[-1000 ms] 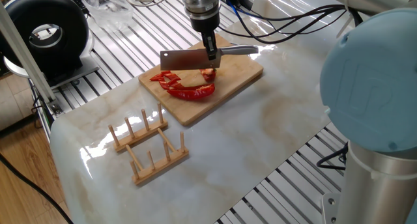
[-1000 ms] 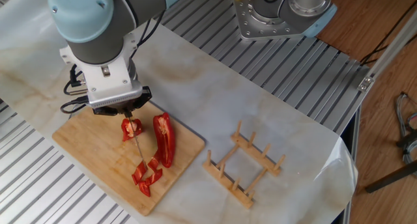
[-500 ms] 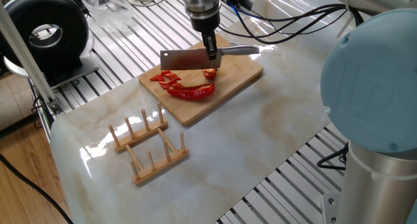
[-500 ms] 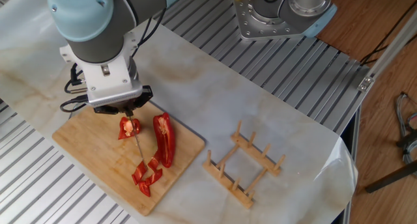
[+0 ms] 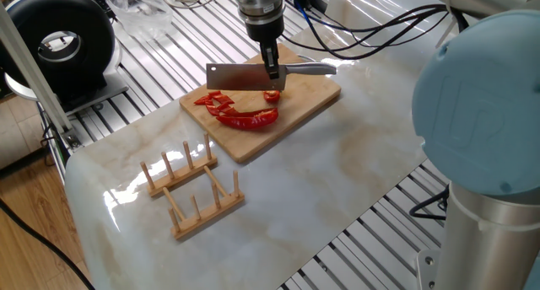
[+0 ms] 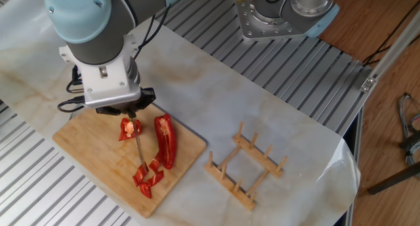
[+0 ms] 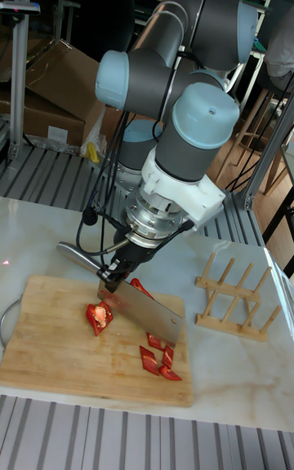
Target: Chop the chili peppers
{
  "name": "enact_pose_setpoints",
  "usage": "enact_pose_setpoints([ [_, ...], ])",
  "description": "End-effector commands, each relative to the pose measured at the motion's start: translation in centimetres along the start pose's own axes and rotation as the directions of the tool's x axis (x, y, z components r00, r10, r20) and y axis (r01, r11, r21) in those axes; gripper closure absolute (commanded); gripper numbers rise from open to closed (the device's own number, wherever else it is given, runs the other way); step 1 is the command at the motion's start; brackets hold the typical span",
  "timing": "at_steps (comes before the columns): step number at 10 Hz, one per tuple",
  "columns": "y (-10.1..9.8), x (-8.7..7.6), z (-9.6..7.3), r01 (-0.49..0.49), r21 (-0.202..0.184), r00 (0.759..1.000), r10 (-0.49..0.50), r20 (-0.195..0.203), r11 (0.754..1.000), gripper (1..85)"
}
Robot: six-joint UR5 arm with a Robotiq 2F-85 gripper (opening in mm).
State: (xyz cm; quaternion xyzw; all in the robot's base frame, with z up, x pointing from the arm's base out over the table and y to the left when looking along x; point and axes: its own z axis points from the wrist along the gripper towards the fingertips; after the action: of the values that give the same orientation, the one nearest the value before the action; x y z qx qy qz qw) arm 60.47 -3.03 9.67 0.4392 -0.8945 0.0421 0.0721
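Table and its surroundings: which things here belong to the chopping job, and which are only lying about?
Belong to the job:
- chili peppers, partly cut
- cleaver, held in the gripper
- cutting board

Only lying about:
- wooden rack
- round black device
- clear plastic bag

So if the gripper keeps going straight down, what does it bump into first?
The gripper points down, holding the cleaver. Its blade would probably meet the chili peppers first, then the cutting board. Exactly which piece lies under the edge is hard to tell.
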Motion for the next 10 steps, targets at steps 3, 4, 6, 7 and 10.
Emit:
enact_pose_setpoints([
  [3,-0.58,-0.68,0.37,-0.073,0.004,0.997,0.073,0.017,0.997,84.3],
  [4,-0.62,-0.80,0.54,-0.065,0.002,0.998,0.065,0.017,0.998,84.3],
  [6,-0.58,-0.74,0.63,-0.063,0.001,0.998,0.063,0.016,0.998,84.3],
  [7,-0.55,-0.73,0.64,-0.065,0.000,0.998,0.065,0.015,0.998,84.3],
  [10,-0.69,-0.90,0.83,-0.071,0.000,0.997,0.071,0.018,0.997,84.3],
])
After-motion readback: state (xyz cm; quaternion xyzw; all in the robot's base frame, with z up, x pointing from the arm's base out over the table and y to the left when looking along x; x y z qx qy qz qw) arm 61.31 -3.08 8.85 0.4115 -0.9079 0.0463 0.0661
